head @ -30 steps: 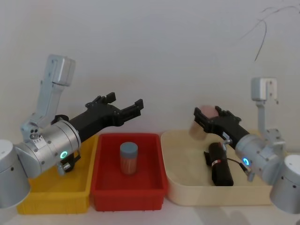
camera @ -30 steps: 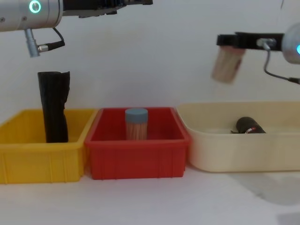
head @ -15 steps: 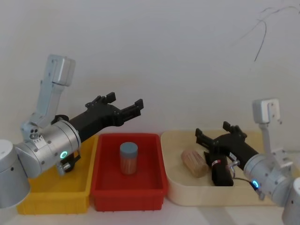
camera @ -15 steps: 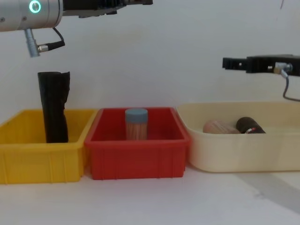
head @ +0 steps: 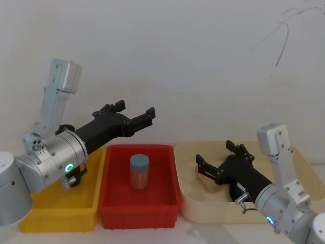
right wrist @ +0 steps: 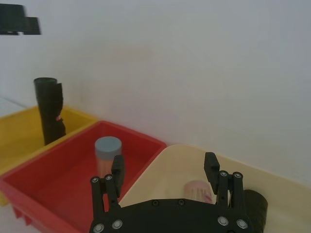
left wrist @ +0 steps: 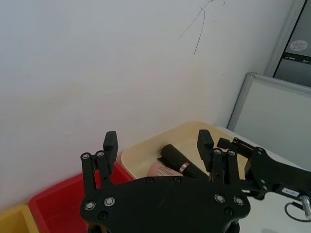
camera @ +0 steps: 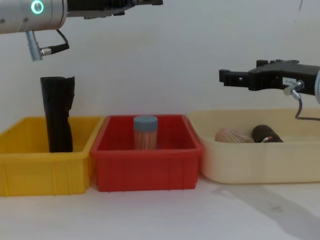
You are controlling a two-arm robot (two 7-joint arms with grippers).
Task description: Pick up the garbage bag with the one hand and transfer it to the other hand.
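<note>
The garbage bag (camera: 266, 134), a black roll with a red-and-white label band, lies in the cream bin (camera: 250, 162) beside a tan cylinder (camera: 233, 135). It also shows in the left wrist view as the garbage bag (left wrist: 181, 164). My right gripper (camera: 223, 77), with a white sticker on its wrist, hovers open and empty above the left part of that bin, clear of the bag. In the head view the right gripper (head: 215, 154) covers most of the bag. My left gripper (head: 136, 109) is held high over the gap between the yellow and red bins, open and empty.
A plain black roll (camera: 57, 115) stands upright in the yellow bin (camera: 40, 172). The red bin (camera: 145, 172) in the middle holds a jar with a grey-blue lid (camera: 145, 132). A white wall stands close behind the three bins.
The tan cylinder left my right gripper and dropped into the cream bin beside the bag. The right gripper then moved lower and leftward over the bin. The left arm stayed still.
</note>
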